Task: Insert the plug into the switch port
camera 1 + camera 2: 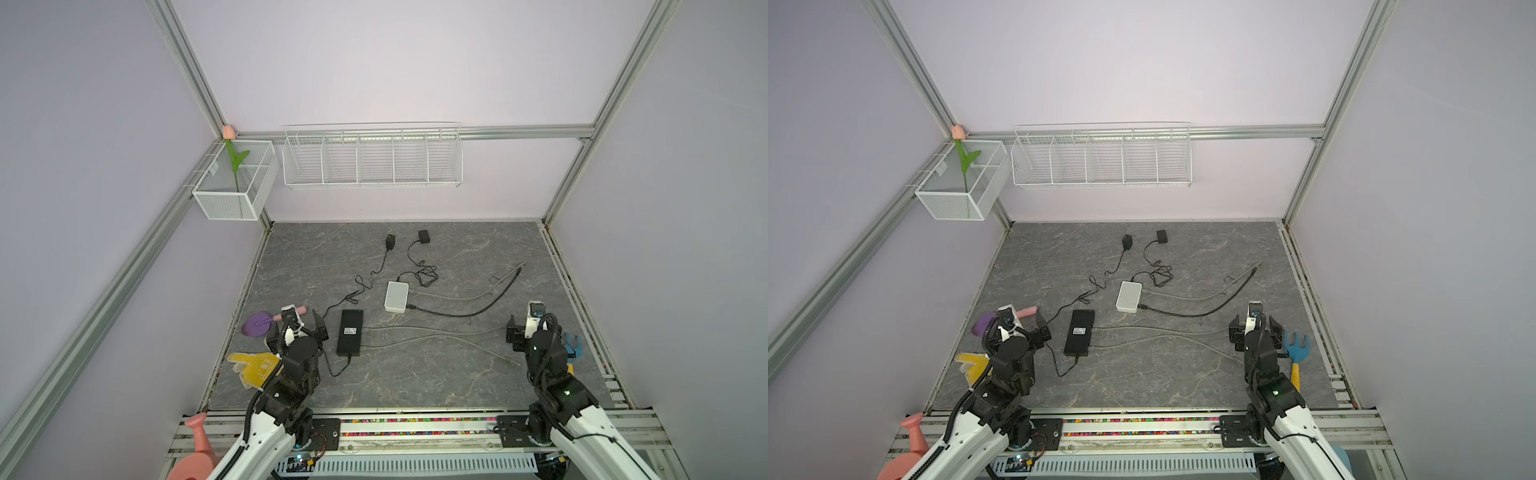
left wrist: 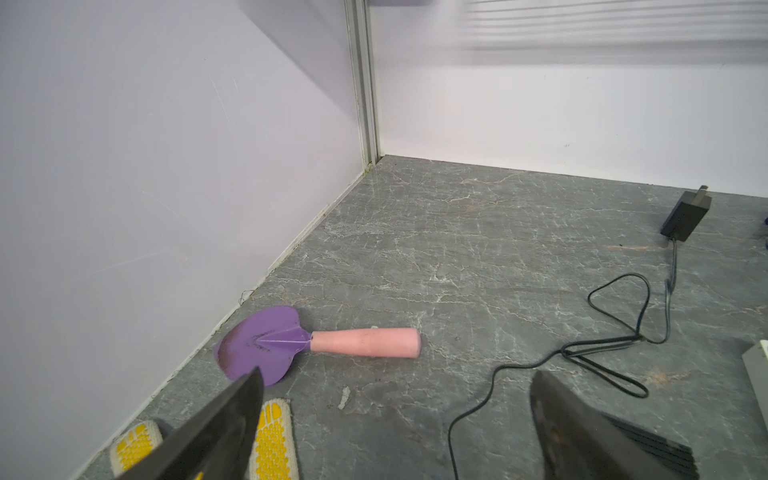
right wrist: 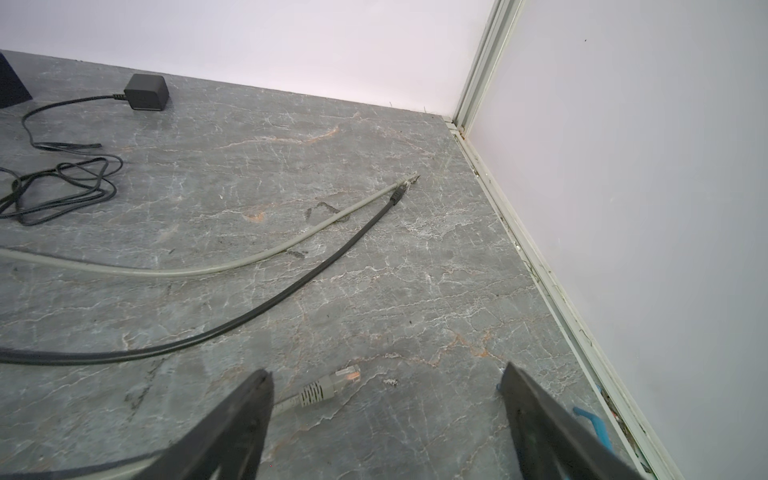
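The left gripper (image 2: 399, 376) and right gripper (image 3: 386, 372) are seen spread wide, nothing held, the grey plug (image 3: 332, 384) lying untouched near the latter

I see a grey tabletop (image 1: 415, 374) veined white and orange, a white switch (image 1: 396, 296), a black switch (image 1: 350, 332), a pale grey plug (image 3: 328, 386), a purple trowel (image 2: 266, 345) with a pink handle, a cream glove (image 2: 272, 440) dotted yellow, and a blue rake (image 1: 1296, 347).

Loose grey plug (image 3: 330, 384) (flat); white switch (image 1: 397, 296)
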You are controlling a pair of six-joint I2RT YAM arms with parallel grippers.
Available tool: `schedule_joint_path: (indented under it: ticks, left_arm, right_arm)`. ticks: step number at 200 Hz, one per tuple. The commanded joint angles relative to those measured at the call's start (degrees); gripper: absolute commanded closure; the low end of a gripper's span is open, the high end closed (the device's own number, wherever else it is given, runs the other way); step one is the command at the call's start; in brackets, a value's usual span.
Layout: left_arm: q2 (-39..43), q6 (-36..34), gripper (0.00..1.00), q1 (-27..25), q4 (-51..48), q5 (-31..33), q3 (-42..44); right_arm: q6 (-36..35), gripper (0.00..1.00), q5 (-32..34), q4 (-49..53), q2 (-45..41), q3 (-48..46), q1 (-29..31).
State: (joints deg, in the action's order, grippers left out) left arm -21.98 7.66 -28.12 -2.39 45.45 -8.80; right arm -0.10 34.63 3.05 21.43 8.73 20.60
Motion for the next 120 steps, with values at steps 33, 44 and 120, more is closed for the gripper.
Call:
schedule_joint_path:
  ticks: [33,44,120]
  left_arm:
    - [3.4,-1.2,0.01,0.3,-0.3,2.3,1.7]
    - [4.1,-1.3,0.01,0.3,-0.2,2.7,1.8]
    - [9.6,-3.4,0.01,0.3,2.2,4.5,4.5]
  right_arm:
    - [-2.8,0.11,-1.5,-0.7,-9.7,-3.6,-0.3]
    - [-3.1,0.11,-2.2,-0.2,-11.2,-4.0,-0.2]
    - [-4.6,0.11,-3.0,-5.6,-9.0,-5.2,-0.3]
